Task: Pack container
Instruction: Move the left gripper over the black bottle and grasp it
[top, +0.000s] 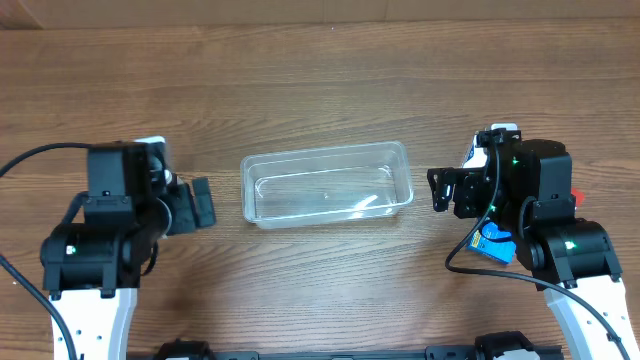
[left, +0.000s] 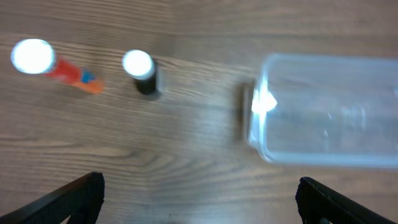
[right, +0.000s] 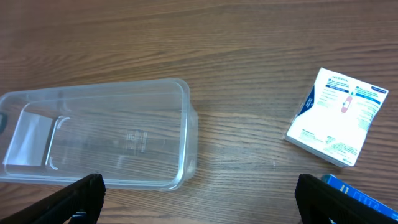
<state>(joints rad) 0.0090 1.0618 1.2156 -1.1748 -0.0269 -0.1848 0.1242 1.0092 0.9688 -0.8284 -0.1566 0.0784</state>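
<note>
The clear plastic container (top: 246, 190) lies empty in the middle of the table, long side left to right. It also shows in the left wrist view (left: 258, 118) and the right wrist view (right: 186, 130). My left gripper (top: 205, 203) is open and empty just left of the container, its fingers wide apart over bare wood (left: 199, 205). My right gripper (top: 440, 190) is open and empty just right of the container, over bare wood near its corner (right: 199, 202).
A black bottle with a white cap (left: 142, 71) and an orange-red bottle with a white cap (left: 56, 65) stand left of the container. A white box (right: 337, 116) and a blue box (right: 357, 194) (top: 493, 243) lie right of it, under the right arm.
</note>
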